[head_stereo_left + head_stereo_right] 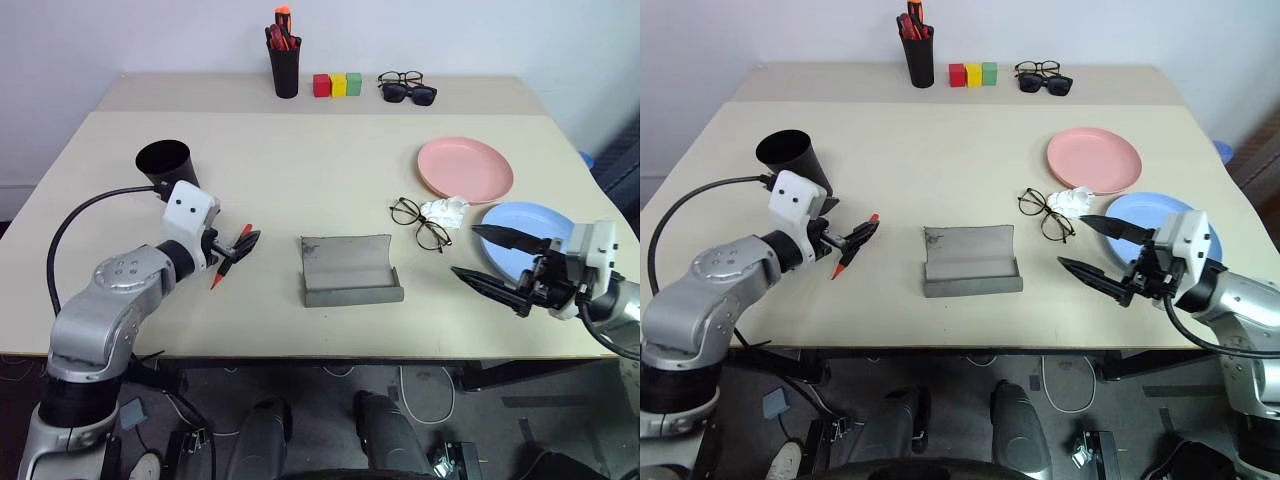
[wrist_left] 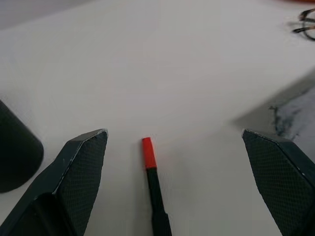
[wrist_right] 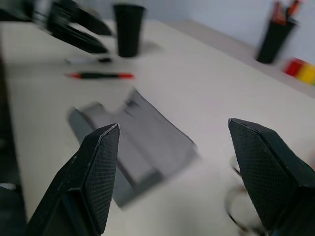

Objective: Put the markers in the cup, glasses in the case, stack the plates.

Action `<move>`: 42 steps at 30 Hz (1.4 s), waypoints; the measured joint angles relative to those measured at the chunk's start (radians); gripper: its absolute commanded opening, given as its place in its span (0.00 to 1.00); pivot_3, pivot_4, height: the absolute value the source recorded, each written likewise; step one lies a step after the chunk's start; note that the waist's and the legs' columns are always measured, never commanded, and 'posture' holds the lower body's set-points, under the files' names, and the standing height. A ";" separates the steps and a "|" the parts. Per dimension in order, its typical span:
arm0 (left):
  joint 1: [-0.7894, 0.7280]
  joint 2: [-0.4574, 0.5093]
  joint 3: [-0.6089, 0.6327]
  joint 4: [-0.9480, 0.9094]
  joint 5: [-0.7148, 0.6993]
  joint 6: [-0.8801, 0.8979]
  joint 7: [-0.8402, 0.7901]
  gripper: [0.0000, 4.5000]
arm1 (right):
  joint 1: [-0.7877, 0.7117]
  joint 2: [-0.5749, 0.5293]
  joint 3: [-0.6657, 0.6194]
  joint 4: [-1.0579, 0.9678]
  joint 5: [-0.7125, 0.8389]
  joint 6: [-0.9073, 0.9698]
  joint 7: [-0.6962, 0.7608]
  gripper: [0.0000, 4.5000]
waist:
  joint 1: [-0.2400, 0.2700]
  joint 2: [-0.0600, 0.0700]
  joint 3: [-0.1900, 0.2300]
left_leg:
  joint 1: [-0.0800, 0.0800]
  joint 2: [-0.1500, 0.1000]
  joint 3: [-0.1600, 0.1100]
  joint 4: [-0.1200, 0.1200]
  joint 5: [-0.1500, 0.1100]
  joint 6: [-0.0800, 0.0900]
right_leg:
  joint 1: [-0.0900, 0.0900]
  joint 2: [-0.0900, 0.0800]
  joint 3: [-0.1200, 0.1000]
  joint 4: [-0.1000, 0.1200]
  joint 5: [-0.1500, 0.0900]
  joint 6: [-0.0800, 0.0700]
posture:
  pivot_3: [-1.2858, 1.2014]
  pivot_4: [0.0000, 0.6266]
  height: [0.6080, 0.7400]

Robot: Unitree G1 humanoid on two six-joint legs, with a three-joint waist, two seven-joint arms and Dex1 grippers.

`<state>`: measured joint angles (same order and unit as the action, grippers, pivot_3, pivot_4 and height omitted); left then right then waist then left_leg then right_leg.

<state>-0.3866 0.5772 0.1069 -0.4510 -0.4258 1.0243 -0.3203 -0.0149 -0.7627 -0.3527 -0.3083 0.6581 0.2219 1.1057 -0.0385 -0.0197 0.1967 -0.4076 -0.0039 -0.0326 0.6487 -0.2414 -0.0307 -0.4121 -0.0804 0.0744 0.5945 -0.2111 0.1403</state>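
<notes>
The marker point(image 1: 230, 257) lies flat on the bench point(image 1: 300, 170), red cap toward the far side, a little nearer than the cup point(image 1: 166, 165). It looks light, stiff and smooth, so it may roll or slip; a hold across the dark barrel near its middle seems safest. The left claw point(image 1: 238, 246) hovers right over it with fingers spread wide and nothing held; in the left wrist view the marker sits between the two fingers point(image 2: 81, 162), its cap just past their tips.

Further right, the case point(image 1: 348, 270) stands open at the middle of the bench, rigid and easy to fill. The glasses point(image 1: 421, 222) rest beside a crumpled white scrap point(image 1: 446, 210), thin-wired and fragile, best taken at the bridge or rim. The pink plate point(image 1: 465, 168) and the blue plate point(image 1: 530, 240) lie apart, light and stiff. The right claw point(image 1: 490, 258) hangs open and empty over the blue plate's near edge, close to the glasses.
</notes>
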 measured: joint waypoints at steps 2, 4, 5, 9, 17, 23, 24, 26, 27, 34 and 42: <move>-0.049 -0.022 0.007 0.007 -0.001 0.112 0.046 1.00 | -0.021 0.001 0.029 -0.013 0.015 -0.001 0.020 0.80 | -0.001 0.000 0.000 | 0.000 0.000 -0.001 0.000 0.000 0.000 | 0.000 0.000 0.000 0.001 0.001 0.001 | 0.52 0.24 1.00; -0.077 -0.041 0.023 0.011 -0.001 0.215 0.082 1.00 | -0.035 0.003 0.051 -0.021 0.016 -0.008 0.038 0.80 | -0.004 0.000 0.000 | 0.000 0.000 -0.001 0.000 0.000 0.000 | 0.000 0.000 -0.001 0.001 0.001 0.002 | 0.52 0.24 1.00; -0.091 -0.051 0.031 0.019 0.001 0.267 0.100 1.00 | -0.042 0.005 0.062 -0.021 0.016 -0.012 0.044 0.80 | -0.005 0.000 0.000 | 0.001 0.000 -0.001 0.000 0.000 0.000 | 0.000 0.001 -0.001 0.001 0.001 0.002 | 0.52 0.24 1.00; -0.122 -0.094 0.044 0.039 0.020 0.414 0.158 1.00 | -0.102 0.032 0.113 -0.021 0.015 -0.013 0.044 0.80 | -0.005 0.000 0.000 | 0.001 0.000 -0.001 0.000 0.000 0.000 | 0.000 0.001 -0.001 0.002 0.001 0.001 | 0.52 0.24 1.00; -0.212 -0.170 0.047 0.165 0.085 0.563 0.226 0.88 | -0.142 0.037 0.148 -0.024 0.014 0.015 0.002 0.81 | 0.003 -0.001 0.000 | 0.001 0.000 -0.001 0.000 0.000 0.000 | 0.000 0.000 -0.001 0.002 0.001 0.002 | 0.52 0.24 1.00; -0.350 -0.253 0.045 0.296 0.137 0.582 0.264 0.25 | -0.138 0.038 0.148 -0.052 0.013 0.025 -0.035 0.81 | 0.007 -0.001 0.000 | 0.000 -0.001 -0.001 0.000 0.000 -0.001 | 0.000 0.000 -0.001 0.001 0.002 0.003 | 0.52 0.24 1.00; -0.360 -0.255 0.045 0.306 0.139 0.582 0.264 0.14 | -0.132 0.038 0.147 -0.059 0.013 0.025 -0.040 0.81 | 0.005 -0.001 0.000 | 0.000 -0.001 -0.001 0.000 0.000 -0.001 | 0.000 0.000 -0.001 0.001 0.002 0.004 | 0.52 0.24 1.00; -0.364 -0.251 0.044 0.327 0.139 0.581 0.262 0.01 | -0.110 0.038 0.146 -0.067 0.013 0.025 -0.048 0.81 | 0.000 -0.001 0.000 | 0.001 -0.001 -0.001 -0.001 0.000 -0.001 | -0.001 0.000 -0.001 0.002 0.002 0.004 | 0.52 0.24 1.00; -0.366 -0.245 0.045 0.333 0.139 0.582 0.263 0.01 | -0.100 0.038 0.146 -0.067 0.013 0.026 -0.050 0.81 | -0.002 -0.001 0.000 | 0.001 -0.001 -0.002 -0.001 0.000 -0.001 | -0.001 0.000 -0.001 0.003 0.002 0.004 | 0.52 0.24 1.00; -0.366 -0.260 0.075 0.338 0.117 0.582 0.286 0.01 | -0.081 0.038 0.139 -0.067 0.013 0.024 -0.056 0.81 | -0.002 -0.001 0.000 | 0.001 -0.001 -0.001 0.000 0.000 -0.001 | 0.000 0.000 -0.001 0.003 0.002 0.004 | 0.52 0.24 1.00; -0.360 -0.220 0.069 0.317 0.134 0.582 0.333 0.63 | -0.076 0.038 0.139 -0.036 0.012 0.000 -0.036 0.81 | -0.001 -0.001 0.000 | 0.001 -0.001 -0.001 0.000 0.000 -0.001 | 0.000 0.000 -0.001 0.003 0.002 0.004 | 0.52 0.24 1.00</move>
<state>-0.7470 0.3576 0.1756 -0.1344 -0.2919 1.6062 0.0130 -0.0910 -0.7251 -0.2135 -0.3443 0.6696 0.2218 1.0693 -0.0393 -0.0204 0.1969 -0.4069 -0.0045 -0.0340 0.6487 -0.2409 -0.0315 -0.4125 -0.0802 0.0735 0.5971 -0.2088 0.1441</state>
